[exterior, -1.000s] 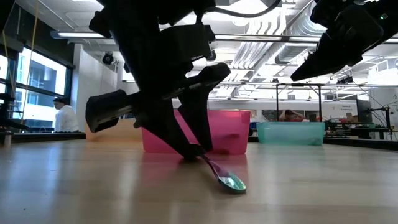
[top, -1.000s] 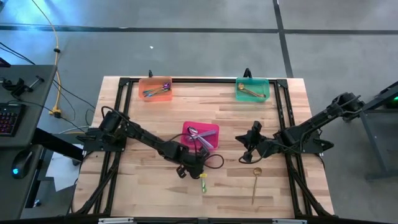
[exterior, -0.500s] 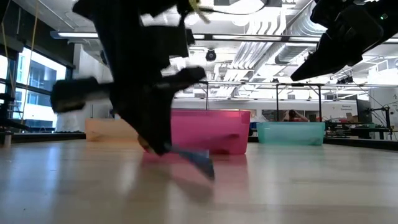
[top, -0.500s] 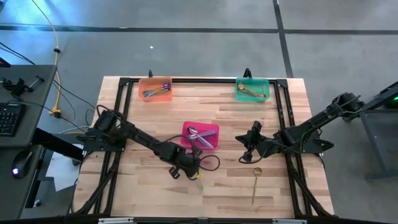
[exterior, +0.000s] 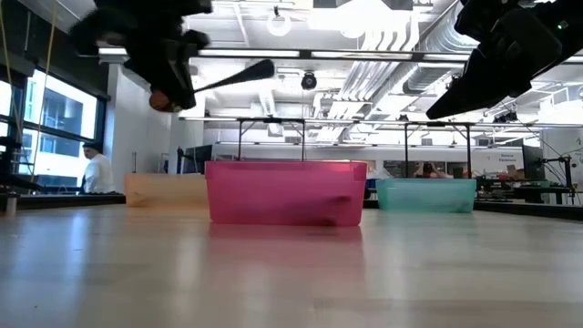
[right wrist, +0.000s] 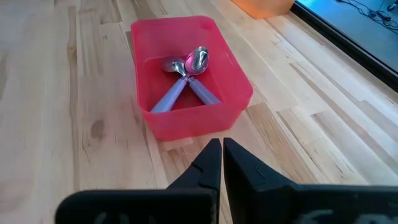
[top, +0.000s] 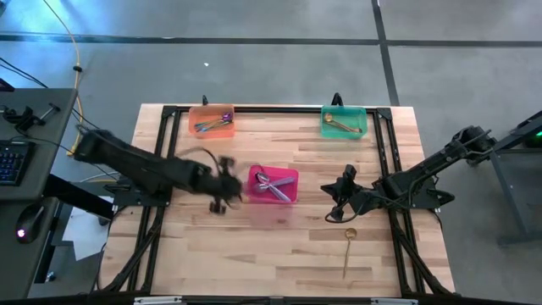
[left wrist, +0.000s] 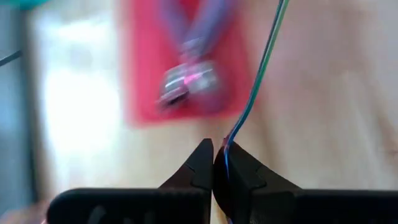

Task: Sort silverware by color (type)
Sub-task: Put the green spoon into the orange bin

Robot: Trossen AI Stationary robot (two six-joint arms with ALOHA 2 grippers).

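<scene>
My left gripper [top: 225, 190] hangs above the table just left of the pink bin [top: 290, 196], shut on a slim green-blue iridescent spoon [left wrist: 255, 81]. In the low view that spoon [exterior: 235, 76] shows as a dark sliver beside the gripper [exterior: 187, 87]. Two lilac-handled spoons [right wrist: 184, 81] lie in the pink bin [right wrist: 186, 121]. A gold spoon [top: 348, 250] lies on the table near the front right. My right gripper [top: 333, 191] waits, shut, right of the pink bin and touches nothing. My left gripper pinches the spoon's thin handle [left wrist: 226, 148] between its two fingertips. The rest of the spoon sticks out past the fingers, close to level in the low view. It is lifted well clear of the table.
An orange bin [top: 211, 129] with several spoons stands at the far left. A green bin [top: 343, 131] with gold spoons stands at the far right. Black frame rails run along the table's edges. Bare wood lies in front of the pink bin.
My left gripper has shut on the iridescent spoon lying in front of the pink bin and taken hold of it. It has then risen fast and swung toward the table's left and far side. The spoon has come off the table and is now lifted clear.
</scene>
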